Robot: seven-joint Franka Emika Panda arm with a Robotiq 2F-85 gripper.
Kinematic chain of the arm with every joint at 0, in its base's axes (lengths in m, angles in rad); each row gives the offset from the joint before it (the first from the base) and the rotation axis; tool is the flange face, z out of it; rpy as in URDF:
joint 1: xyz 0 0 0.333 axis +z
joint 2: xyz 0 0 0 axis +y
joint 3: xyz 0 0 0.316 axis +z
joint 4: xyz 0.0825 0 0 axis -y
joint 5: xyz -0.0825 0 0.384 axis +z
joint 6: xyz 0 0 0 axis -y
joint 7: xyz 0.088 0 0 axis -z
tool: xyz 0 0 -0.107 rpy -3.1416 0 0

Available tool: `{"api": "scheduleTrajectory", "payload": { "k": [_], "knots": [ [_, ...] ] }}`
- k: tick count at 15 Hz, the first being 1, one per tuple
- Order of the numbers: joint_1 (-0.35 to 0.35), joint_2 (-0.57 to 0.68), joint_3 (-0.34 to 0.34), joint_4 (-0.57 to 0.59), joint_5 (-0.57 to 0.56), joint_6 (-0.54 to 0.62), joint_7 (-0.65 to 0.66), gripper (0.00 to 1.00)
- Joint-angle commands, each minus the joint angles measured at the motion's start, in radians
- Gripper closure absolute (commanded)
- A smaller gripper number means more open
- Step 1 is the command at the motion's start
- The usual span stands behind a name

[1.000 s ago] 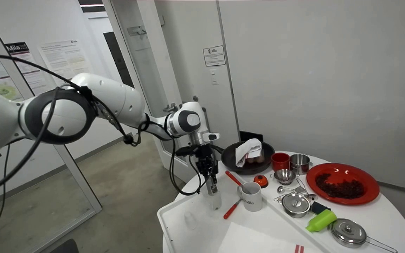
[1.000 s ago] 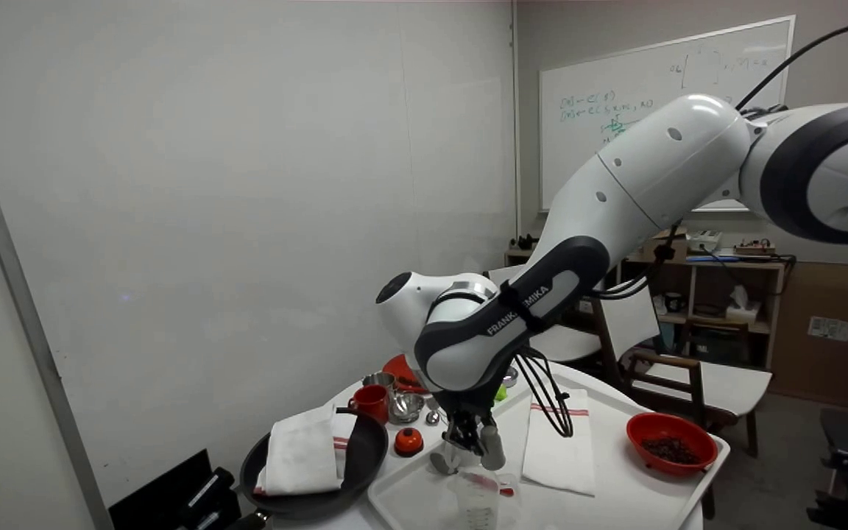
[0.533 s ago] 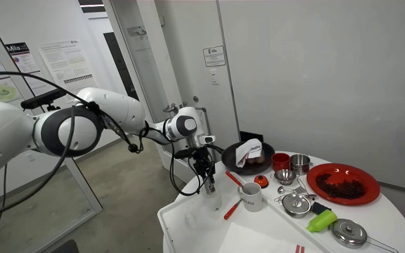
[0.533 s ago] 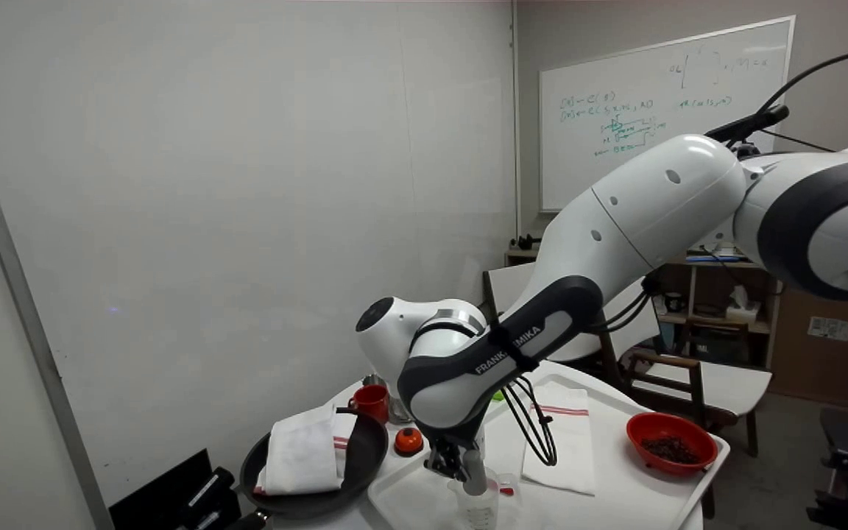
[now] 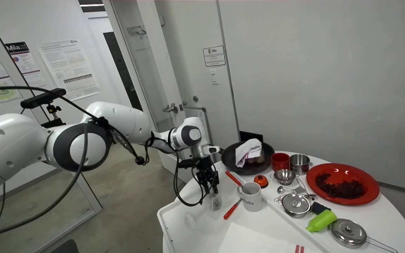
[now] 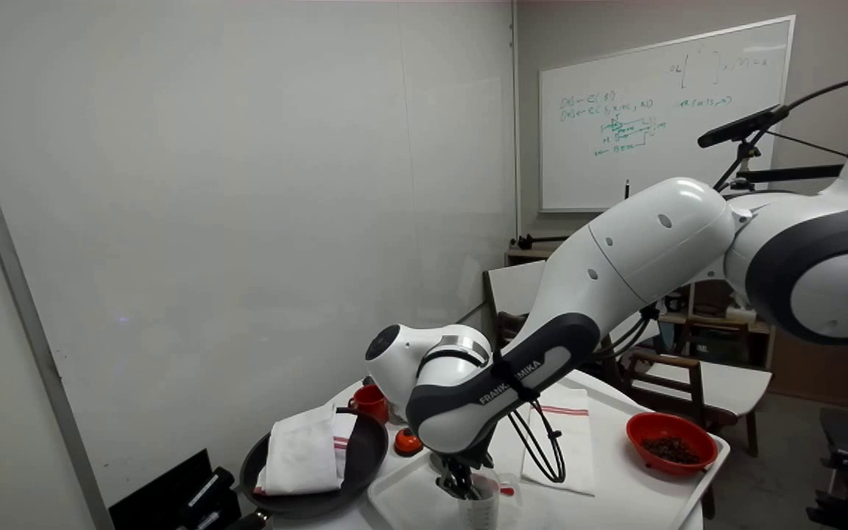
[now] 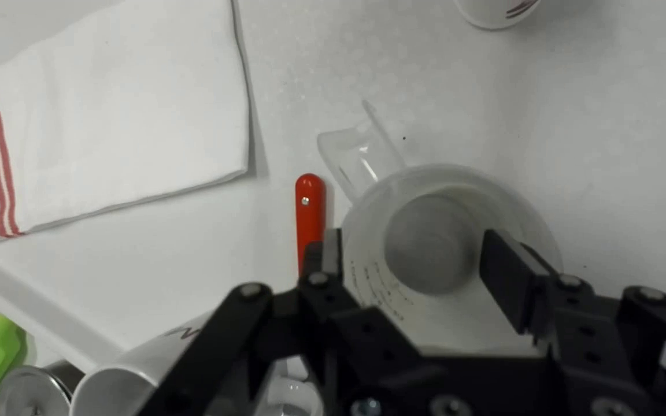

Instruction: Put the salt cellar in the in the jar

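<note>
The jar is a see-through cup with a handle and scale marks. It stands on the white tray in the wrist view (image 7: 512, 208) and in both exterior views (image 5: 207, 203) (image 6: 480, 512). My gripper (image 7: 411, 234) points down over the jar's mouth, its fingers apart with nothing gripped between them. In the exterior views the fingertips reach the jar's rim. A round grey shape (image 7: 431, 242) shows deep in the jar. A greyish shape (image 5: 217, 202) also shows through its wall in an exterior view. It looks like the salt cellar, but I cannot tell for certain.
A white mug (image 5: 252, 201) and a red-handled utensil (image 7: 310, 214) stand close beside the jar. A small pale cup (image 7: 498, 13) is on the other side. A folded towel (image 7: 136, 115) lies on the tray. A black pan (image 6: 369, 471) is beyond the tray's rim.
The arm and gripper have come down to the jar's mouth. A pale grey cylinder seen at the fingers above the jar has gone down with them. The jar has not moved.
</note>
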Motion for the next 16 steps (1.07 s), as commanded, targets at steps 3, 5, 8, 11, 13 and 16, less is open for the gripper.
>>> {"api": "scheduleTrajectory", "payload": {
  "k": [3,5,8,11,13,16],
  "knots": [
    [-0.032,0.055,0.011,0.081,0.016,-0.034,-0.023,0.0],
    [-0.035,0.029,0.016,0.049,0.016,-0.025,-0.019,0.0],
    [-0.043,-0.038,0.027,-0.023,0.021,-0.01,-0.017,0.0],
    [-0.057,-0.108,0.044,-0.082,0.027,0.007,-0.013,0.0],
    [-0.067,-0.162,0.055,-0.131,0.031,0.019,-0.012,0.0],
    [-0.062,-0.126,0.045,-0.066,0.013,-0.002,-0.002,0.0]
  ]
}}
